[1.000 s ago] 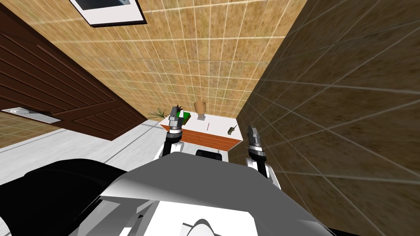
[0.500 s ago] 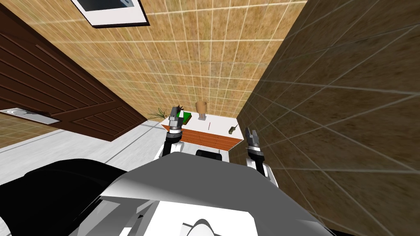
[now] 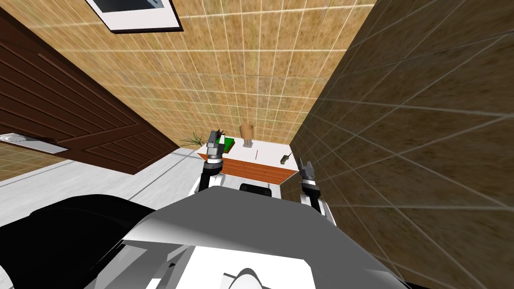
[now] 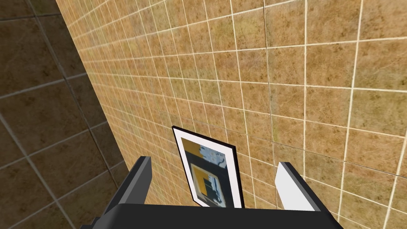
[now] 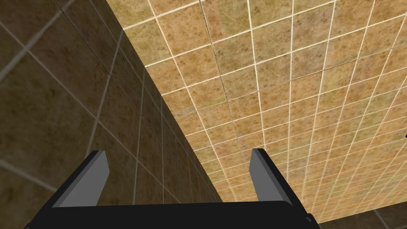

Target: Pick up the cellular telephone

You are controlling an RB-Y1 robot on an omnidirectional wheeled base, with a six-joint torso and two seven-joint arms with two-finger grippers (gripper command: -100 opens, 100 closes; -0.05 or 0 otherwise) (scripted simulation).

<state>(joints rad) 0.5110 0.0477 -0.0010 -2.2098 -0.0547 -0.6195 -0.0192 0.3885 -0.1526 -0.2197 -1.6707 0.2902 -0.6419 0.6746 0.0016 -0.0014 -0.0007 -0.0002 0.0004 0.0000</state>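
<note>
A small dark olive telephone (image 3: pixel 284 159) with a thin aerial lies on the right end of a white-topped wooden cabinet (image 3: pixel 266 150) in the corner ahead. My right gripper (image 3: pixel 305 166) is raised just short of it and to its right, open, its fingers (image 5: pixel 260 173) facing the tiled corner. At the cabinet's left end my left gripper (image 3: pixel 215 135) is held up, open, with fingers (image 4: pixel 292 191) pointed at the wall.
On the cabinet top stand a tan-shaded lamp (image 3: pixel 246 133), a green book (image 3: pixel 228 144) and a thin red pen (image 3: pixel 256 153). A plant (image 3: pixel 192 139) sits left of the cabinet. A dark tiled wall (image 3: pixel 411 130) runs close on the right; a brown door (image 3: pixel 75 115) on the left.
My right gripper has drawn back and slightly left, lower in the head view. The left arm and the things on the cabinet have stayed put.
</note>
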